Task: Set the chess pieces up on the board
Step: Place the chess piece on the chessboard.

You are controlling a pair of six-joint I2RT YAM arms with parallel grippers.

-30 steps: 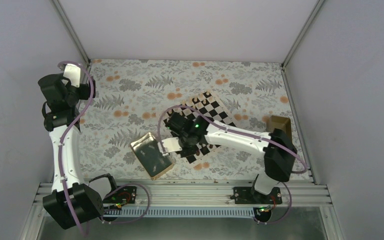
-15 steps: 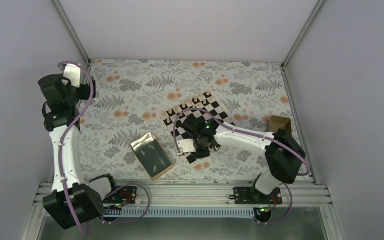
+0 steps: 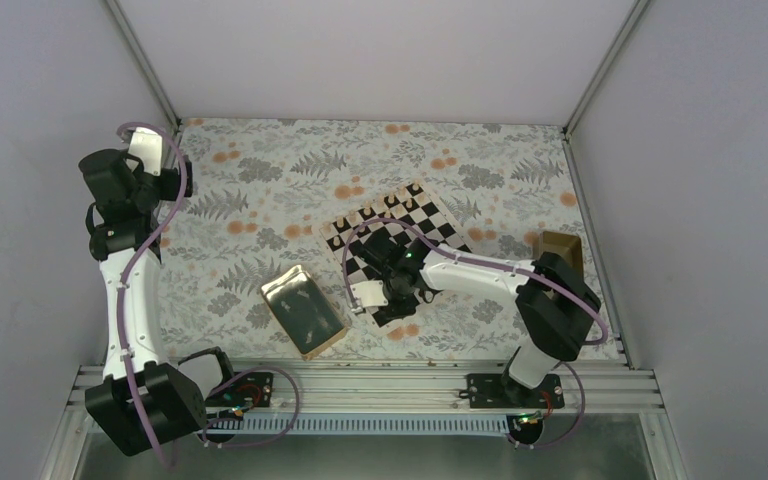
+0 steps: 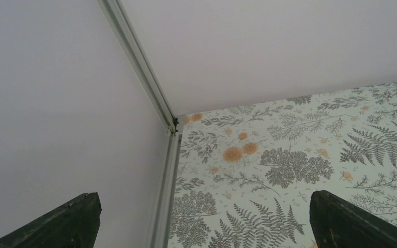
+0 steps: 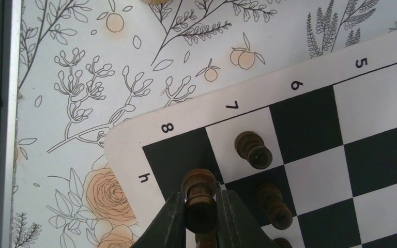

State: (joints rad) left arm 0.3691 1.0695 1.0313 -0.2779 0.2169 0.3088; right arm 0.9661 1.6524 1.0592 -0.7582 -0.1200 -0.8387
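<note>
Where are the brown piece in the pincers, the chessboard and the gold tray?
brown piece (image 5: pixel 200 199): right wrist view, on its body, below the round head.
chessboard (image 5: pixel 263 93): right wrist view, on the pale rim between 7 and 6.
gold tray (image 3: pixel 283 283): top view, on its shiny far end.

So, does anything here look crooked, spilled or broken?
Only mildly: the board lies turned at an angle to the table edges, and the gold tray beside it is skewed too. Nothing looks spilled or broken; the right hand holds a dark piece over the board's h8 corner.
</note>
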